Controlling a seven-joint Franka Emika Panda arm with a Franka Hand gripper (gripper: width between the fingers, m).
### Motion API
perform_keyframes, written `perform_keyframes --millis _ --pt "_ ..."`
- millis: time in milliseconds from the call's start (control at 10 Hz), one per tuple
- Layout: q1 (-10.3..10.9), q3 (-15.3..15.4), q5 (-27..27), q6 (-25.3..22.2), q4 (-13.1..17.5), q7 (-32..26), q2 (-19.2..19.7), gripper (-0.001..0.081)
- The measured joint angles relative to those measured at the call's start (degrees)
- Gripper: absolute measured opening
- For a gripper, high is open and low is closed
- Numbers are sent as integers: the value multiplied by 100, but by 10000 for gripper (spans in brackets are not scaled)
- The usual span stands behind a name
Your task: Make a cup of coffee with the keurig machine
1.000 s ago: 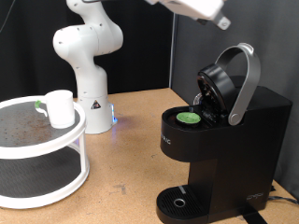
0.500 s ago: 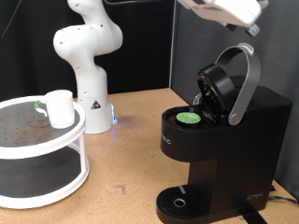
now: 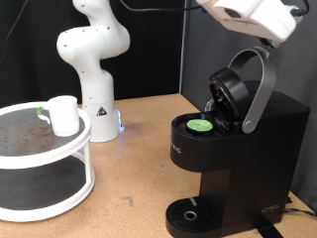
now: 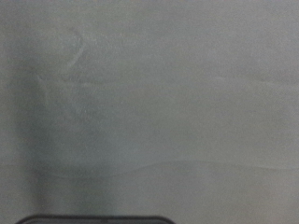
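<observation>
I'm up high at the exterior view's top right, above the keurig machine (image 3: 238, 149), whose lid handle (image 3: 260, 87) stands raised with a green-topped pod (image 3: 202, 125) sitting in the open chamber. My fingers are out of sight, so whether they're apart or together I can't tell. Closing that lid wants a steady, square push on the arch, I'd judge. The cup (image 3: 63, 114) waits on the white tiered stand (image 3: 45, 188), well apart from the machine.

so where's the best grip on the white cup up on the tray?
Probably the cup body, from above: it stands upright on the tray top tier with its open rim clear. Its handle sticks out at the left in this view, so pinching across the rim or wall looks safer. The gripper isn't clearly in view.
</observation>
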Motion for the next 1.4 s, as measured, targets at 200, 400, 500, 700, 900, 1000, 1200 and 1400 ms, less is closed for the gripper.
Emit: perform_keyframes --millis 200,400,500,700,900,1000,1200,1400 --pt "25 96 150 76 23 -39 10 112" --pt "26 144 127 34 32 -25 15 8" --pt "25 150 24 -29 26 24 24 8" --pt "16 149 -180 -44 -50 50 28 3" --pt "-1 120 -254 -93 -144 -21 21 3" --pt "-24 100 -254 -167 -158 -102 5 3" --pt "-98 -6 -426 -426 -211 -323 -110 3" --pt "-213 -105 -831 -660 -351 -448 -258 3"
